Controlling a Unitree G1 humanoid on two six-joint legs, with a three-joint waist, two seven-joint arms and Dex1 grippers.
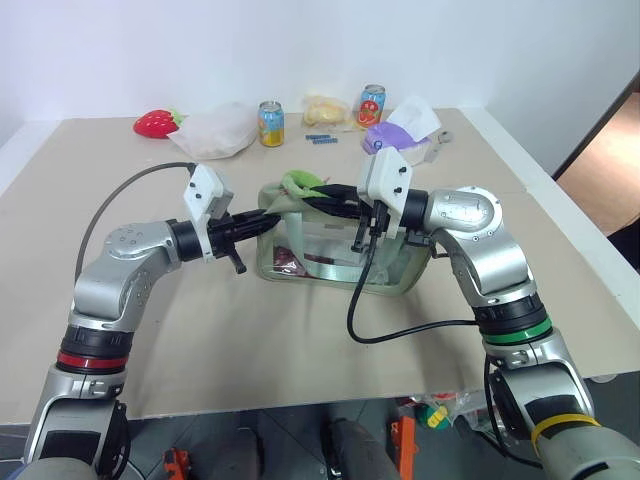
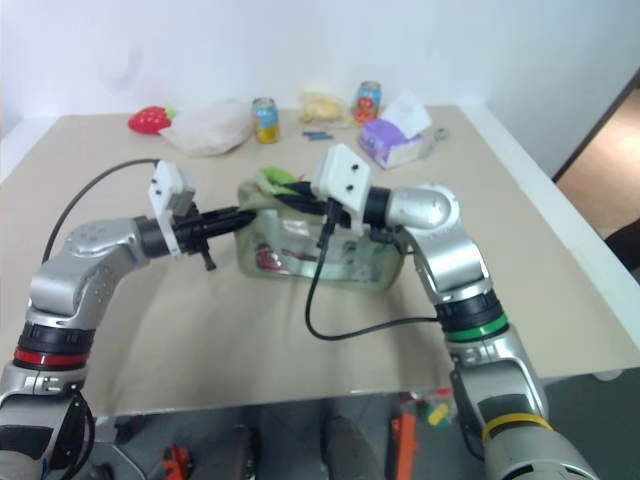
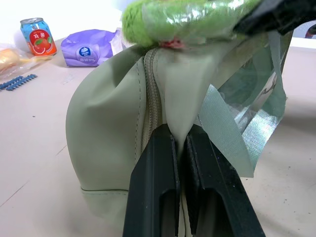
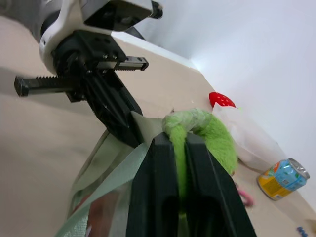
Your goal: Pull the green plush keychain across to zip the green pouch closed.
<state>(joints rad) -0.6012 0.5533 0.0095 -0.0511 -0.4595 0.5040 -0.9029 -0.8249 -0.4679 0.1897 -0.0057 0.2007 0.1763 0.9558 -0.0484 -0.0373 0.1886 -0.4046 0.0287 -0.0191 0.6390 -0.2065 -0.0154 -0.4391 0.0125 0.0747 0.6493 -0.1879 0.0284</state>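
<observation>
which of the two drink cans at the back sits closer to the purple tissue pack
The red-labelled drink can, standing just beside the purple tissue pack. The blue and yellow drink can stands further towards the robot's left, by the translucent white plastic bag.

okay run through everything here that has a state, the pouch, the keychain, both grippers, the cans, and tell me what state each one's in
green pouch: upright on the table, end fabric pinched by the left gripper.
green plush keychain: at the pouch's left-gripper end, clamped.
left gripper: shut on pouch fabric.
right gripper: shut on the keychain.
blue can: upright.
red can: upright.
</observation>
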